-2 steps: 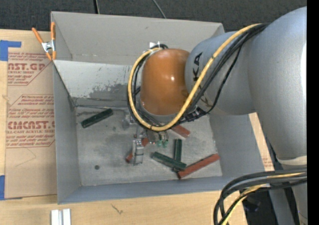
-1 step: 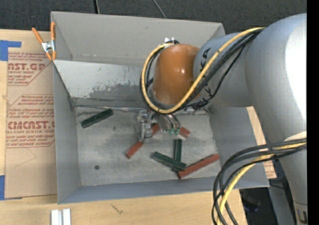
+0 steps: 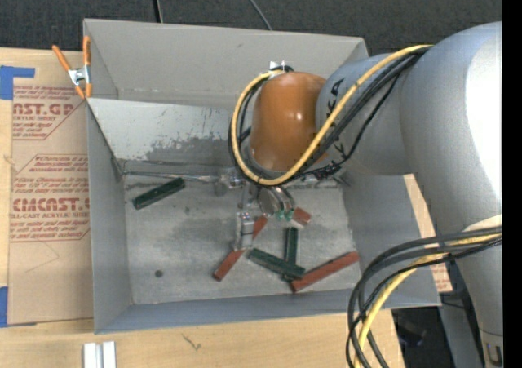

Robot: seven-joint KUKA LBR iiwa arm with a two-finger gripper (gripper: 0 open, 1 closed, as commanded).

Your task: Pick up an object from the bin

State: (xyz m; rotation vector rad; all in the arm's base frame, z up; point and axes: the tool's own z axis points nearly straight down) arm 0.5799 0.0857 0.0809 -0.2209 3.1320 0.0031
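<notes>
Bin: grey metal, scuffed floor, sticks scattered across it.
Arm: reaches in from the right; orange cover on its wrist, yellow and black cables looped round the cover.
Gripper: low over the middle of the floor, right beside a short red-brown piece.
Red-brown stick: just in front of the gripper, tilted.
Dark green sticks: two, meeting to the gripper's right.
Long red-brown stick: by the front right corner.
Lone green stick: far left, well apart.
</notes>
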